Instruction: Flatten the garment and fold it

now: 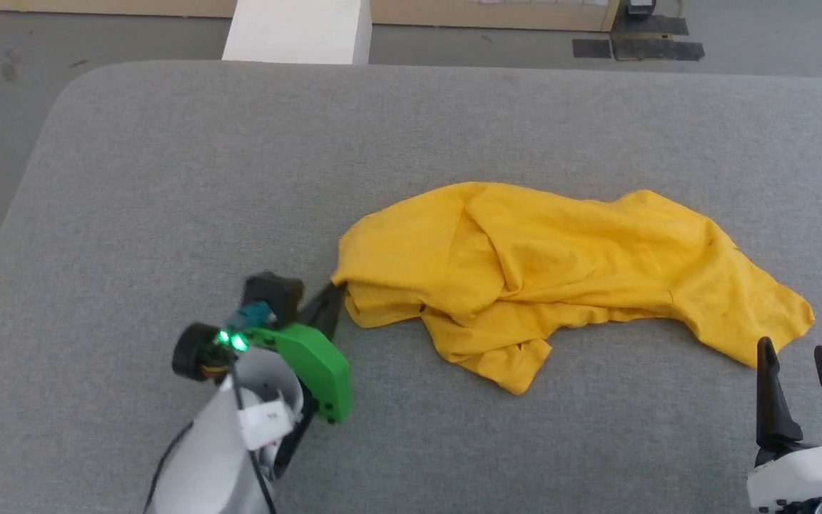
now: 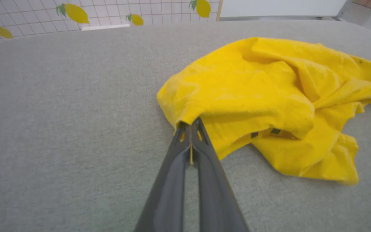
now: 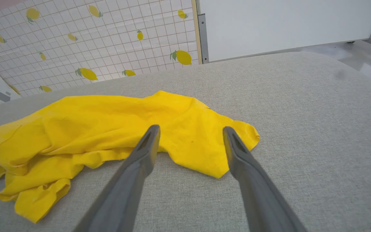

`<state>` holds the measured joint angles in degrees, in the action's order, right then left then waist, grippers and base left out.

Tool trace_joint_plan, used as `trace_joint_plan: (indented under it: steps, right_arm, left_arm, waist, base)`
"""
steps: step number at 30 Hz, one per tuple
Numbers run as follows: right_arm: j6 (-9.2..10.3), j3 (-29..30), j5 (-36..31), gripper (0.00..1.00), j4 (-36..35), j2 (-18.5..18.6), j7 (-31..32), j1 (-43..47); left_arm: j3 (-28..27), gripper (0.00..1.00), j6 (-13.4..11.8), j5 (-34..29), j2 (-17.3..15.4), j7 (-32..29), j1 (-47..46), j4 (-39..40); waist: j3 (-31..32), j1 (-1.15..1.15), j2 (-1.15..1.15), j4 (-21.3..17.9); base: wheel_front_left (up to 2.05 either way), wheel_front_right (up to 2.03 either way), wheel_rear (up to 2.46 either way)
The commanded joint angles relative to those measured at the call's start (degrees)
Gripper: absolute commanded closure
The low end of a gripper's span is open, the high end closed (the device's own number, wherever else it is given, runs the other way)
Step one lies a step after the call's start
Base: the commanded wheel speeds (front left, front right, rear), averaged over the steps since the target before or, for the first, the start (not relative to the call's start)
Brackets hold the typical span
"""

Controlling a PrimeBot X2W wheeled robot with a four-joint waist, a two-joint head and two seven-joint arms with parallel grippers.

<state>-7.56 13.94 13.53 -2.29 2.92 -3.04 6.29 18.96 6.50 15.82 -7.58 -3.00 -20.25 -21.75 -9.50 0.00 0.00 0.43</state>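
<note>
The garment (image 1: 561, 264) is a mustard-yellow T-shirt lying crumpled on the grey table (image 1: 168, 178), right of centre; its printed face is hidden in the folds. My left gripper (image 1: 336, 291) is at the shirt's left edge, shut on a fold of the cloth; the left wrist view shows the garment (image 2: 269, 96) pinched between the closed tips of the left gripper (image 2: 190, 124). My right gripper (image 1: 795, 353) stands open just short of the shirt's right corner. In the right wrist view the garment (image 3: 108, 129) lies beyond the right gripper (image 3: 190, 129), whose fingers are spread and empty.
The padded grey table runs to rounded corners at the far left. Beyond it are floor, a white block (image 1: 297, 28) and dark mats (image 1: 653, 43). A tiled wall with lemon prints (image 3: 92, 48) and a white board (image 3: 285, 25) stand past the table.
</note>
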Motion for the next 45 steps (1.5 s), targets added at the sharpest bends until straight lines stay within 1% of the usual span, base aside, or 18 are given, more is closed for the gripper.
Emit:
trace_joint_plan:
  steps: [1, 3, 5, 8, 10, 12, 15, 16, 21, 22, 23, 24, 29, 34, 37, 39, 42, 45]
  right_arm:
    - [0.08, -0.1, 0.2, 0.00, 0.2, 0.0, 0.0, -0.3]
    - [0.08, -0.1, 0.3, 0.00, 0.3, 0.0, -0.1, 0.0]
    - [0.08, -0.1, 0.5, 0.00, 0.4, 0.0, -0.2, 0.2]
    - [0.08, -0.1, 0.7, 0.00, 0.6, 0.0, -0.3, 0.3]
    - [0.08, -0.1, 0.8, 0.00, 0.7, 0.0, -0.4, 0.2]
    - [0.08, -0.1, 0.7, 0.00, 0.8, 0.0, -0.4, 0.0]
    - [0.08, 0.0, 0.5, 0.00, 0.9, 0.0, -0.3, -0.4]
    - [0.08, -0.1, 0.4, 0.00, 1.0, 0.0, -0.2, -0.6]
    - [0.08, 0.1, 0.0, 0.00, 1.1, 0.0, 0.0, -1.2]
    - [0.08, 0.1, 0.0, 0.00, 1.2, 0.0, 0.2, -1.2]
    - [0.08, 0.0, -0.1, 0.00, 1.3, 0.0, 0.3, -1.3]
    - [0.08, 0.0, -0.1, 0.00, 1.3, 0.0, 0.4, -1.3]
    - [0.08, -0.3, -0.4, 0.00, 1.4, 0.0, 0.7, -1.6]
    - [0.08, -1.4, -2.2, 0.00, -0.3, 0.0, 2.7, -3.4]
    - [0.08, -2.2, -3.2, 0.00, -1.6, 0.0, 5.7, -6.1]
    - [0.08, -2.5, -3.7, 0.00, -2.2, 0.0, 9.0, -8.5]
    - [0.08, -3.0, -5.6, 0.00, -1.9, 0.0, 16.7, -12.4]
    - [0.08, -5.0, -7.2, 0.00, -0.5, 1.9, 24.3, -16.4]
  left_arm:
    - [-0.9, 1.00, -0.2, 0.9, -0.5, 0.4, -0.5, 2.8]
    - [-2.3, 1.00, -1.0, 1.9, -1.2, 0.3, 0.7, 8.1]
    - [-4.2, 1.00, -2.5, 2.6, -2.2, -0.1, 2.3, 13.7]
    - [-8.7, 1.00, -5.6, 4.3, -3.9, -0.7, 6.1, 20.9]
    - [-11.7, 1.00, -7.6, 4.7, -5.3, -0.6, 8.9, 23.1]
    - [-14.6, 1.00, -9.2, 6.3, -5.5, 0.2, 11.6, 23.3]
    - [-17.0, 1.00, -10.4, 6.8, -6.3, 1.4, 14.7, 20.2]
    - [-17.2, 1.00, -10.5, 6.6, -6.6, 1.7, 15.5, 18.5]
    - [-17.6, 1.00, -10.2, 9.0, -4.4, 3.9, 16.4, 12.8]
    - [-17.6, 0.93, -10.2, 9.2, -4.0, 4.5, 16.2, 11.8]
    - [-17.5, 0.31, -10.2, 9.1, -3.8, 5.1, 16.0, 11.1]
    - [-17.6, 0.00, -10.4, 9.1, -3.5, 6.2, 15.6, 10.5]
    - [-17.8, 0.00, -10.1, 8.9, -2.4, 11.4, 14.6, 10.5]
    - [-17.0, 0.00, -9.4, 7.5, -0.8, 16.5, 16.7, 15.4]
    - [-16.0, 0.00, -9.3, 6.0, 0.6, 17.5, 18.8, 18.4]
    - [-15.2, 0.00, -9.3, 5.2, 1.4, 17.8, 20.2, 19.5]
    - [-14.1, 0.00, -9.2, 4.8, 2.4, 17.9, 21.9, 19.9]
    - [-13.5, 0.00, -9.0, 4.2, 2.7, 18.0, 22.2, 19.8]
  waist:
    - [0.3, 0.00, 0.00, 0.3]
    - [0.4, 0.00, 0.00, 0.4]
    - [0.3, 0.00, 0.00, 0.5]
    - [-0.2, 0.00, 0.00, 0.5]
    - [-0.7, 0.00, 0.00, 0.5]
    - [-1.2, 0.00, 0.00, 0.5]
    - [-1.9, 0.00, 0.00, 0.6]
    - [-2.1, 0.00, 0.00, 0.5]
    - [-2.7, 0.00, 0.00, 0.7]
    - [-2.8, 0.00, 0.00, 0.8]
    - [-2.9, 0.00, 0.00, 0.9]
    - [-2.9, 0.00, 0.00, 1.1]
    - [-2.4, 0.00, 0.00, 1.5]
    - [-1.7, 0.00, 0.00, 1.9]
    - [-1.6, 0.00, 0.00, 2.5]
    - [-1.5, 0.00, 0.00, 3.0]
    - [-1.6, 0.00, 0.00, 3.6]
    - [-2.0, 0.00, 0.00, 4.4]
  base:
    - [0.00, 0.00, 0.00]
    - [0.00, 0.00, 0.00]
    - [0.00, 0.00, 0.00]
    - [0.00, 0.00, 0.00]
    - [0.00, 0.00, 0.00]
    - [0.00, 0.00, 0.00]
    - [0.00, 0.00, 0.00]
    - [0.00, 0.00, 0.00]
    - [0.00, 0.00, 0.00]
    - [0.00, 0.00, 0.00]
    - [0.00, 0.00, 0.00]
    - [0.00, 0.00, 0.00]
    - [0.00, 0.00, 0.00]
    - [0.00, 0.00, 0.00]
    - [0.00, 0.00, 0.00]
    - [0.00, 0.00, 0.00]
    - [0.00, 0.00, 0.00]
    - [0.00, 0.00, 0.00]
